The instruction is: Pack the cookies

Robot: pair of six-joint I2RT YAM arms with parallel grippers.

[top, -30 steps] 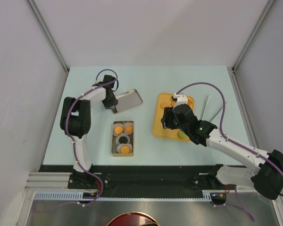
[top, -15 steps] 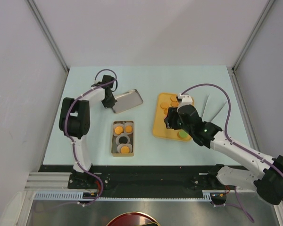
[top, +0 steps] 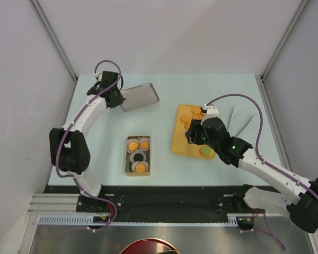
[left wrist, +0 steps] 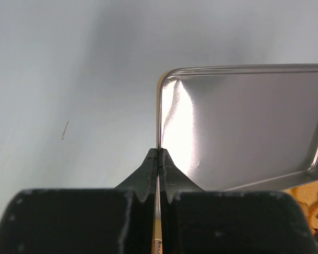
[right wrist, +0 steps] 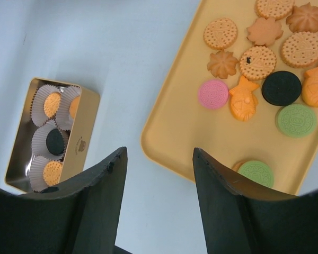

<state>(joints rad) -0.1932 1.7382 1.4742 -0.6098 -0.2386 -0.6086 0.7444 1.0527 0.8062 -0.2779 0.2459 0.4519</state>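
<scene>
Several cookies [right wrist: 280, 48] lie on the far part of the orange tray [right wrist: 185, 114], mostly orange-brown, with pink, black and green ones; they also show in the top view [top: 193, 113]. The open tin [top: 138, 155] holds several cookies [right wrist: 52, 103] in white paper cups. My right gripper [right wrist: 159, 153] is open and empty, hovering above the tray's near-left edge; in the top view it [top: 192, 136] is over the tray [top: 180, 145]. My left gripper [left wrist: 158, 153] is shut on the rim of the tin lid [left wrist: 244, 121], holding it raised at the back left [top: 139, 97], silver inside showing.
Two thin metal sticks [top: 238, 121] lie right of the tray. Grey walls close in the table [top: 164, 87] on the left, back and right. The black rail [top: 164, 193] runs along the near edge.
My left arm has lifted the lid and carried it toward the back left. My right gripper has drifted slightly to the right over the tray, still open.
</scene>
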